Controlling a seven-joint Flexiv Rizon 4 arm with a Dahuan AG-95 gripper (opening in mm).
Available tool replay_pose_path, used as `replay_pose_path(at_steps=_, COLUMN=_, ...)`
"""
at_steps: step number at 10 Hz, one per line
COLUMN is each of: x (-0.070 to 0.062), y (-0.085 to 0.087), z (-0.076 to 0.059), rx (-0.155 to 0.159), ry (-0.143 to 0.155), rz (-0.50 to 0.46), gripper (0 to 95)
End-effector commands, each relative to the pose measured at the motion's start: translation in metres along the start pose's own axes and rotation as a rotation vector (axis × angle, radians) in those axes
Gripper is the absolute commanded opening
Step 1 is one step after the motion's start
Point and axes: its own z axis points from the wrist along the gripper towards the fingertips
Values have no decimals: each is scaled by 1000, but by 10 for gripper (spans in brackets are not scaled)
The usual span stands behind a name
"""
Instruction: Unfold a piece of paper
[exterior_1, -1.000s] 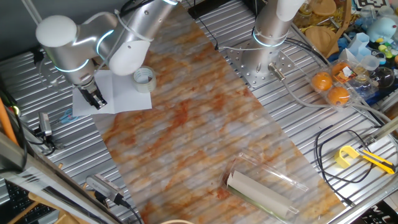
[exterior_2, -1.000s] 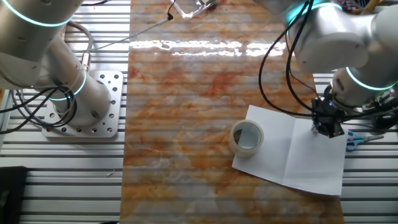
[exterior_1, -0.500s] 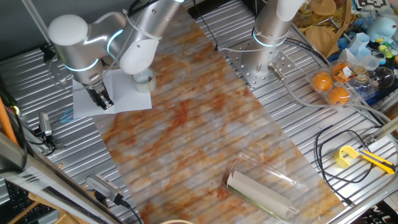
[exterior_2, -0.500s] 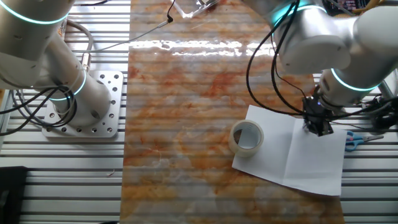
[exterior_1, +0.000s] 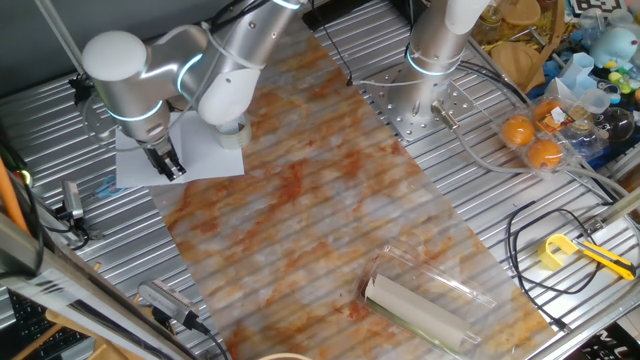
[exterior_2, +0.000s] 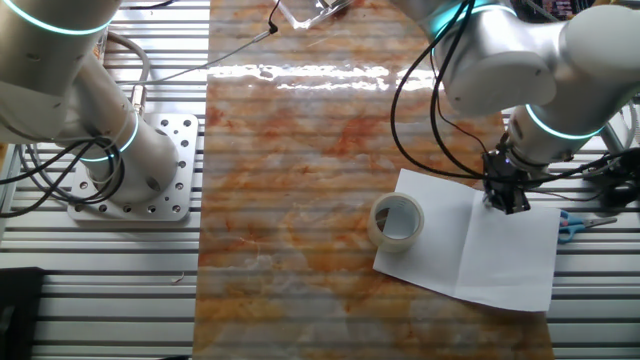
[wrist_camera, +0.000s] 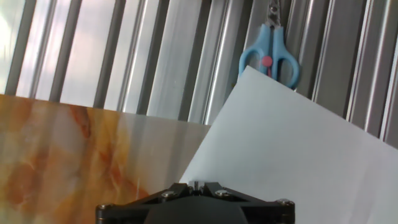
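Observation:
The white piece of paper (exterior_2: 500, 255) lies flat and open on the table, with a crease down its middle; it straddles the edge of the orange mat (exterior_2: 300, 180). It also shows in one fixed view (exterior_1: 205, 155) and in the hand view (wrist_camera: 298, 149). My gripper (exterior_2: 508, 205) hangs just above the paper's far half, near the crease. Its fingers are together, with nothing visible between them. The gripper also shows in one fixed view (exterior_1: 170, 172) and at the bottom edge of the hand view (wrist_camera: 200, 185).
A clear tape roll (exterior_2: 397, 221) stands on the paper's corner nearest the mat. Blue scissors (wrist_camera: 269, 59) lie on the metal slats beside the paper. A rolled greyish sheet in clear plastic (exterior_1: 420, 305) lies far off. A second arm's base (exterior_2: 130, 170) stands across the mat.
My gripper has moved a short way across the paper, from near its outer edge towards the crease. The paper and the tape roll have not moved.

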Motion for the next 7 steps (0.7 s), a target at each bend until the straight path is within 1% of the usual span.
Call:
replay_pose_path(at_steps=1, x=1, y=-1, z=2, rx=-1, ry=-2, rz=0, gripper=0)
replay_pose_path(at_steps=3, x=3, y=-1, z=4, rx=0, ry=-4, rz=-1, gripper=0)
replay_pose_path(at_steps=7, x=4, y=2, z=3, rx=-2, ry=-4, rz=3, gripper=0)
